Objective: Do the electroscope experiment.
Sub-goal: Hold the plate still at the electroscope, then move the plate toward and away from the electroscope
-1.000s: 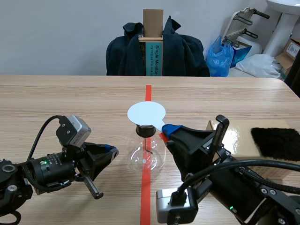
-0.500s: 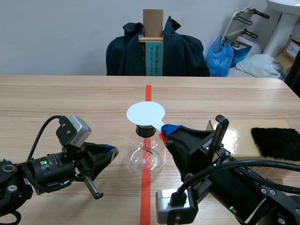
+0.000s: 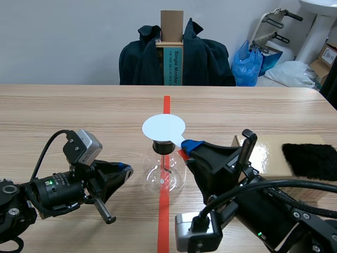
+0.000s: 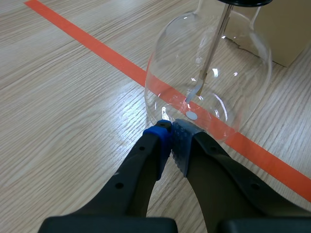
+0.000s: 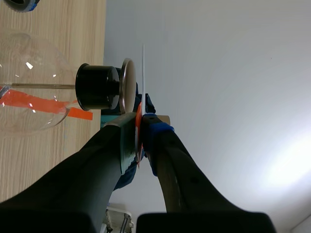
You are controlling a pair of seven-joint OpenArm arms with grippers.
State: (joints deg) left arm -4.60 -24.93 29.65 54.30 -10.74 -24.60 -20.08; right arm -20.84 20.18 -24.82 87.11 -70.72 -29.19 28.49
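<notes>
– Where is the electroscope [image 3: 164, 176] standing?

– The glass flask is sitting on the counter [image 3: 79, 116], right on the red tape line [image 3: 164, 221], between the two arms. Its black stopper [image 3: 161, 146] is plugging the neck, and a thin rod [image 4: 214, 48] is hanging down inside the bulb.

– And the right pincer [image 3: 188, 147], what is it doing?

– It is clamping narrowly on the orange-red handle of a white disc [image 3: 164, 127], holding the disc flat just above the metal plate [image 5: 127, 85] on the stopper. Whether the two are touching, I cannot tell.

– Is the left pincer [image 4: 171, 138] gripping anything?

– No. Its fingers are pressing together on nothing, low by the counter, with the tips just at the foot of the flask.

– Anything else lying about?

– A black fur pad [image 3: 310, 159] is lying on a pale board [image 3: 268, 155] to the robot's right, and a dark jacket [image 3: 202, 58] is hanging over a chair across the counter.
</notes>
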